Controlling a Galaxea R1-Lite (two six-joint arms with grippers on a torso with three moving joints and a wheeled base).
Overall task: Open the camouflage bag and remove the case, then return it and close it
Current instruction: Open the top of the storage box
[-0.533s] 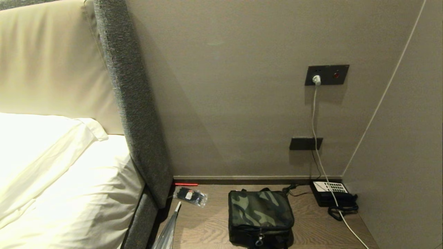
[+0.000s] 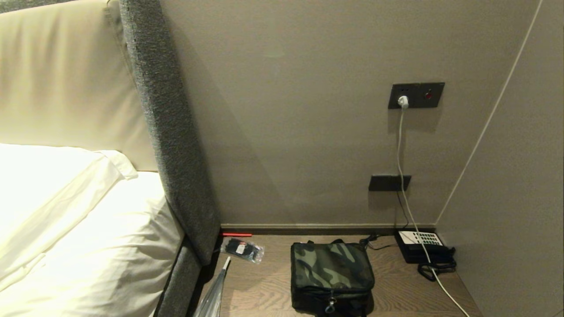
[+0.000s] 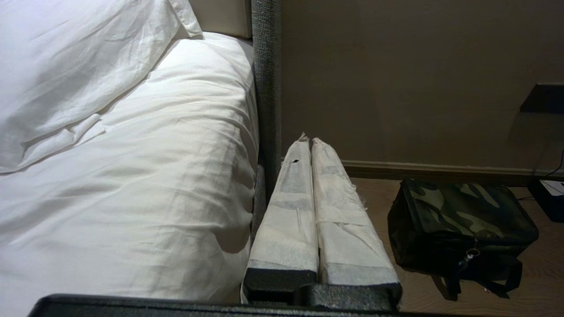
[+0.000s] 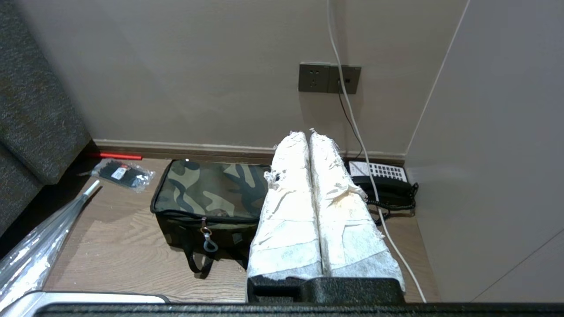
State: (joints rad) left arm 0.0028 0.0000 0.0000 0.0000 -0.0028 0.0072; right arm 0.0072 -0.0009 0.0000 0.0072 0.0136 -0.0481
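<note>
Both arms parked low, out of head view. Left gripper (image 3: 310,141) and right gripper (image 4: 307,134) fingers pressed together, holding nothing. Camouflage bag (image 2: 331,266) zipped, on wooden floor, beside telephone (image 2: 418,246).

Shut left gripper (image 3: 310,141) hangs between bed (image 3: 132,176) and camouflage bag (image 3: 462,220).

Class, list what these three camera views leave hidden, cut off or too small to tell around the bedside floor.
- Case: unseen in every view; the camouflage bag is zipped shut.
- Bag's front: head view, cut off by the bottom edge.
- Telephone: right wrist view, partly behind the shut right tool.
- Small packet: its label is too small to read.
</note>
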